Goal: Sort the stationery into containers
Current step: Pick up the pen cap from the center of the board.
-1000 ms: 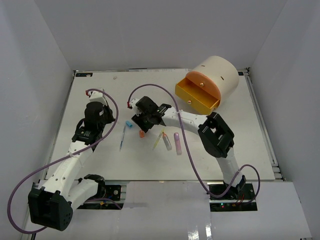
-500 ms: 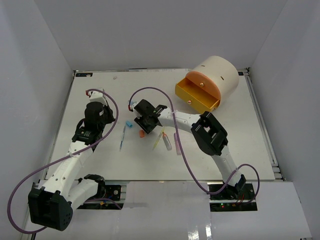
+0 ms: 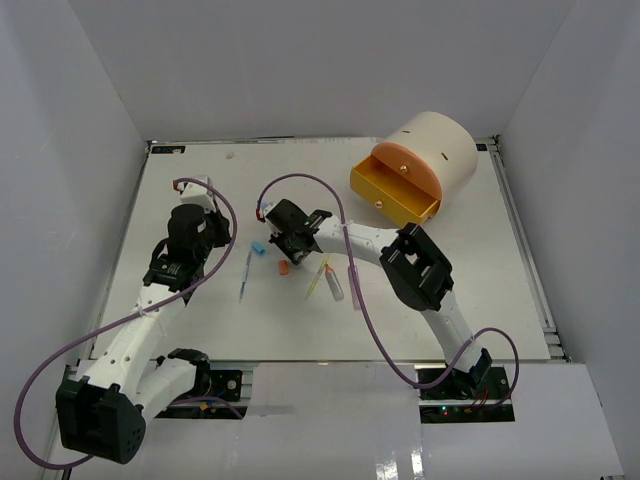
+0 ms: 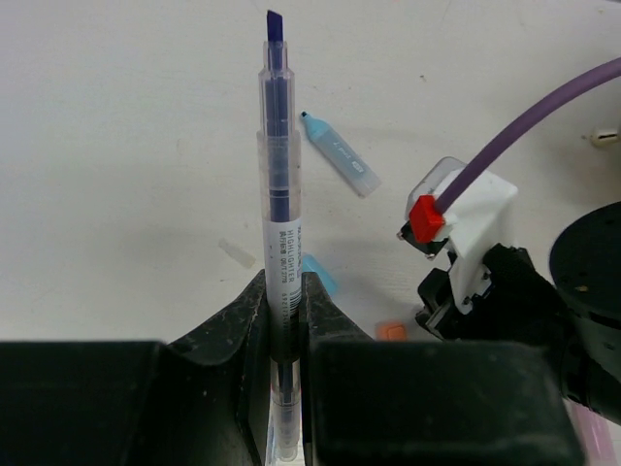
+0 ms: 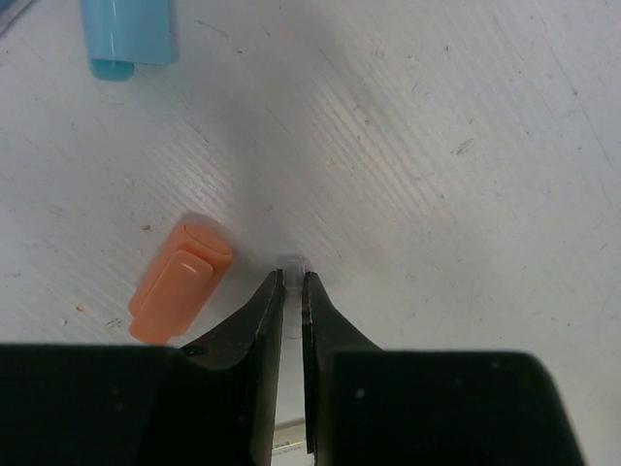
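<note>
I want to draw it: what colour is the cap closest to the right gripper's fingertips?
The cap is orange; the right wrist view shows it best.

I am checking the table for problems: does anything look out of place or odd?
The highlighter in the left gripper has its tip bare, uncapped. Two loose caps lie on the table: an orange cap beside the right gripper and a light blue cap farther off.
</note>
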Robot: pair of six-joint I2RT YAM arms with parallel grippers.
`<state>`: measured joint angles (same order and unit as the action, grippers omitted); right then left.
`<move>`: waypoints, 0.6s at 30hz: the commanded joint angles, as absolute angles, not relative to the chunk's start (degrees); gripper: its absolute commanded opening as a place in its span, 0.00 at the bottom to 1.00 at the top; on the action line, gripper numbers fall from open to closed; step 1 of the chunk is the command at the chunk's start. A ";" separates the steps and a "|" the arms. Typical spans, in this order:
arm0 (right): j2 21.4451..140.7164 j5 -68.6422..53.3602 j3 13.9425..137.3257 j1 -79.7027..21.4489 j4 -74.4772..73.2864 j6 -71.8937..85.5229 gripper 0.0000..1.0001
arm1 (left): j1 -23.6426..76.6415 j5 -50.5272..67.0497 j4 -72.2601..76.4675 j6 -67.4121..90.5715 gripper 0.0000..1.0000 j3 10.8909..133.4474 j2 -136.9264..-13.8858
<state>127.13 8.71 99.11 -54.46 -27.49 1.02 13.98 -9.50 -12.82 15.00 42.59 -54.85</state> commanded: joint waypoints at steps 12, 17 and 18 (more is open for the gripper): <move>95.14 12.39 90.46 -50.54 -20.24 0.26 0.08 | 13.80 22.65 -0.54 13.01 0.00 45.87 -50.27; 82.46 13.00 84.65 -49.66 -10.22 -2.63 0.08 | 14.06 38.12 1.93 12.83 0.00 51.93 -57.03; 78.53 13.27 83.51 -49.66 -8.11 -3.25 0.08 | 14.32 41.89 2.98 13.27 0.00 53.94 -58.35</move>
